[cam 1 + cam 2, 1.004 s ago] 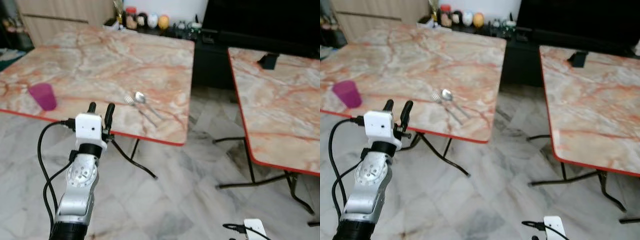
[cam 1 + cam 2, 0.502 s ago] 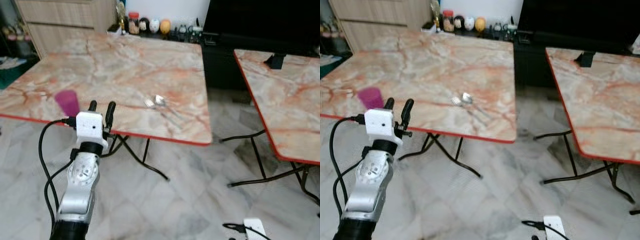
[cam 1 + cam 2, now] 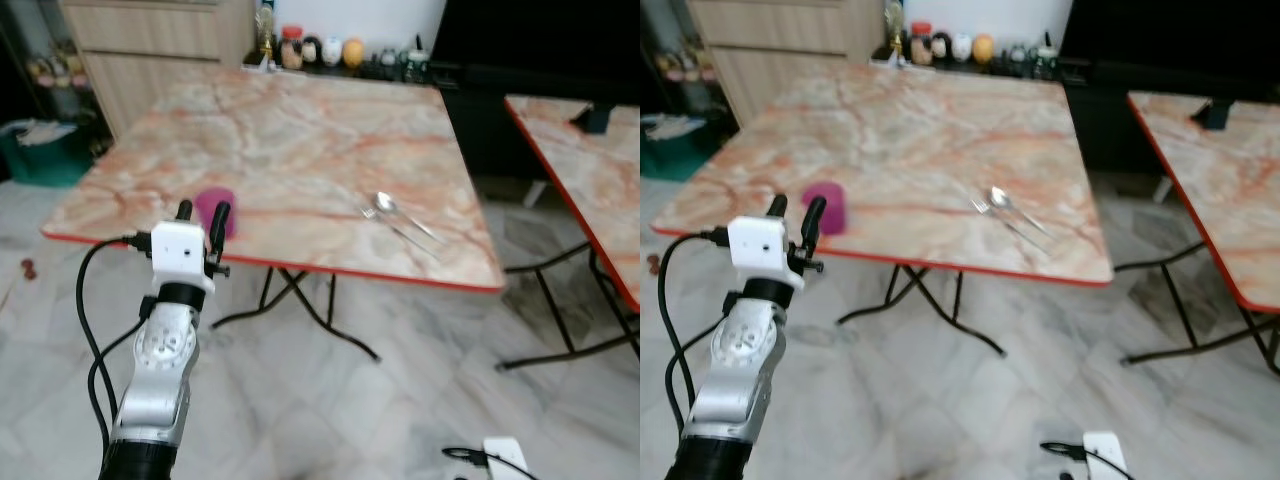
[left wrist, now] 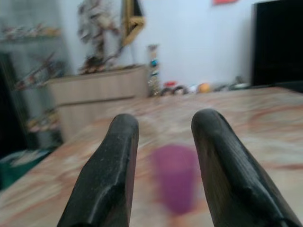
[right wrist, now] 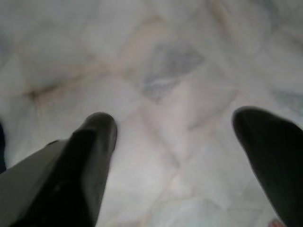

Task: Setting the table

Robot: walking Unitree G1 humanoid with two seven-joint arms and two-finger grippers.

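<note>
I hold my left gripper (image 3: 200, 211) up, fingers spread and empty, before the purple cup (image 3: 826, 207) near the tabletop (image 3: 930, 120) edge. Fork (image 3: 981, 207) and spoon (image 3: 999, 196) lie together farther right. My right gripper (image 5: 175, 142) hangs spread over the floor (image 5: 156, 71).

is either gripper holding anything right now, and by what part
Nothing is held. The left gripper is open, aimed at the purple cup; the right gripper hangs open above the floor.

Bright, even daylight; perhaps motion-blurred.
</note>
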